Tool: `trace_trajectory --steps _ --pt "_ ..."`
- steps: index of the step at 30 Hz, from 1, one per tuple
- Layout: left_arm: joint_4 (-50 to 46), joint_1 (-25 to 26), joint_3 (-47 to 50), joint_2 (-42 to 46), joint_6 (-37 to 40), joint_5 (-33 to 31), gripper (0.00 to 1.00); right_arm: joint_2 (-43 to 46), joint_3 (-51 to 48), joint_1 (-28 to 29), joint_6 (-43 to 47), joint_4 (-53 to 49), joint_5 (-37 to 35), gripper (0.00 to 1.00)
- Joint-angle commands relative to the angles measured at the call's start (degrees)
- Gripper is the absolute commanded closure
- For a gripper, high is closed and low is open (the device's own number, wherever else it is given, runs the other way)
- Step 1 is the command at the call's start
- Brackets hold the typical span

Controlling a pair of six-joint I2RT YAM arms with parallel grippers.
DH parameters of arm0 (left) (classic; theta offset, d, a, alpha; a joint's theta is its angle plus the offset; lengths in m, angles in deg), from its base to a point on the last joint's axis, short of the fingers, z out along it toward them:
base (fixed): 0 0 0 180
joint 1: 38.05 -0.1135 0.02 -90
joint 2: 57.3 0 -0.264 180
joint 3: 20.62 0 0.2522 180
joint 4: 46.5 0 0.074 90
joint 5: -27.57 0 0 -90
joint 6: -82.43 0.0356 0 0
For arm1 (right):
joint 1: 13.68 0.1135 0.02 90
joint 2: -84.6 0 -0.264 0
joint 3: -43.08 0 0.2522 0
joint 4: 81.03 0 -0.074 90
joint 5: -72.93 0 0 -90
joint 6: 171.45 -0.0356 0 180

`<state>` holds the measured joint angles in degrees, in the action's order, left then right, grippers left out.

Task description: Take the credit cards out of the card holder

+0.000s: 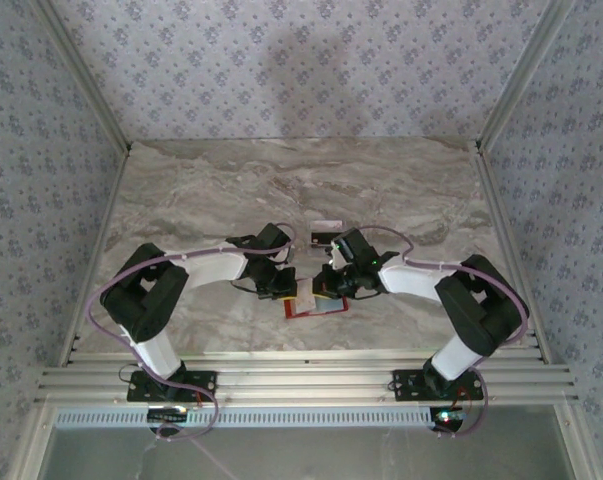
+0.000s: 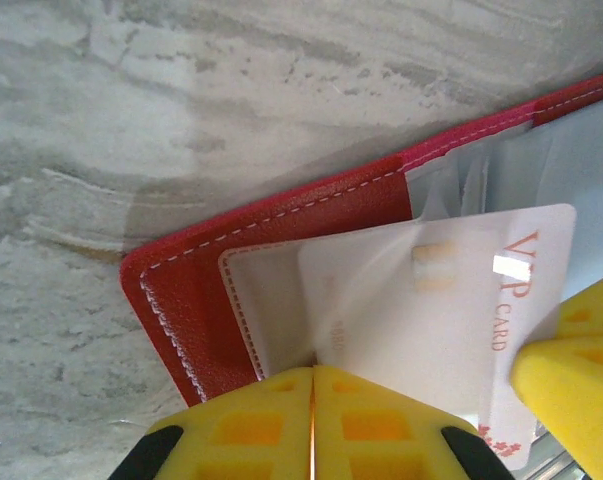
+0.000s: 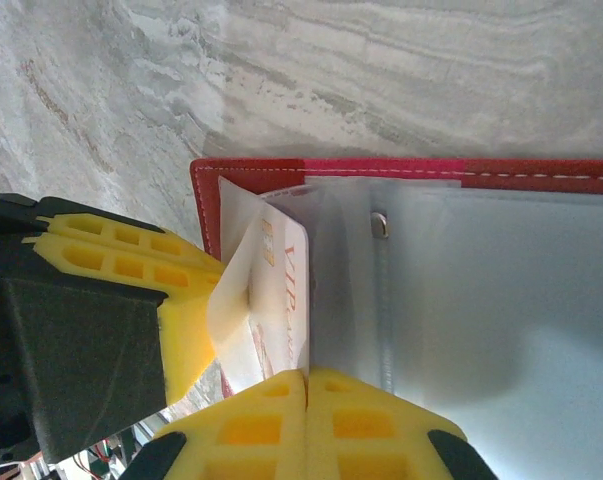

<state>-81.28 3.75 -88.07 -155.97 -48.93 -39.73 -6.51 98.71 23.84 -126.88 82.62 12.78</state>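
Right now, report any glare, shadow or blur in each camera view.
Top external: even light, a soft shadow on the back wall, the card holder small and partly covered by the arms. Left wrist: sharp, with one bright glare patch on the white card. Right wrist: the holder's clear window washed out bluish-white.

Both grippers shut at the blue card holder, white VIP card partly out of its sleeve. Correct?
No: the card holder is red, not blue; the left wrist view shows it. Left gripper and right gripper are shut at it, white VIP card partly out of its sleeve.
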Motion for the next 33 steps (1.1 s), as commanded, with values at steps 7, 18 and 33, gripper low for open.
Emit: trace_trajectory --steps 7,18,33 --pt "-5.5 0.1 -0.2 -0.5 1.6 -3.5 0.91 4.3 -0.9 -1.8 3.0 -6.7 -3.4 0.96" --pt "-8.1 -0.6 -1.8 0.4 2.9 -4.5 0.91 10.6 -0.2 -4.9 7.2 -13.5 -5.9 0.96" --pt "-10.8 -2.0 -4.5 4.6 4.4 -5.0 0.82 15.2 7.6 -7.3 27.0 -27.2 -13.9 1.00"
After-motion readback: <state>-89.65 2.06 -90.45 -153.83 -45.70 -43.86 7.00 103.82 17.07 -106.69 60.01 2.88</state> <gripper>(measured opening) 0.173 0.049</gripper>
